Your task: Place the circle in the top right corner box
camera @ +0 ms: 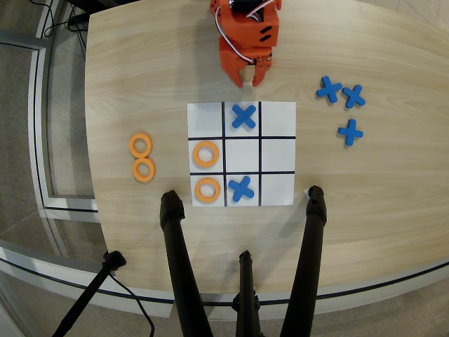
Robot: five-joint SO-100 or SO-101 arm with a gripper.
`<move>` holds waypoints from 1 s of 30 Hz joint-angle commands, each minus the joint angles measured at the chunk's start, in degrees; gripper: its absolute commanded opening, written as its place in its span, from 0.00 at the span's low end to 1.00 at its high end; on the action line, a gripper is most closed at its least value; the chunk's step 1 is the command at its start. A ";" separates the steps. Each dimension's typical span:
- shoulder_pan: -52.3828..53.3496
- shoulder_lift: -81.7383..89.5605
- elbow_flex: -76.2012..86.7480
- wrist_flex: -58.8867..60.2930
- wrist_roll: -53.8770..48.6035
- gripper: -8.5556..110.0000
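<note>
In the overhead view the orange gripper (pixel 247 78) hangs just beyond the far edge of the paper grid (pixel 277 149); its jaws hold nothing, though I cannot tell how wide they stand. Two spare circles (pixel 142 158) lie on the surface left of the grid, touching each other. The top right corner box (pixel 278 116) is bare. I'd worry the jaws clip the blue cross (pixel 243 116) beside that box.
</note>
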 commanded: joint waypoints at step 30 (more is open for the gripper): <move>89.65 2.55 3.69 2.11 0.09 0.07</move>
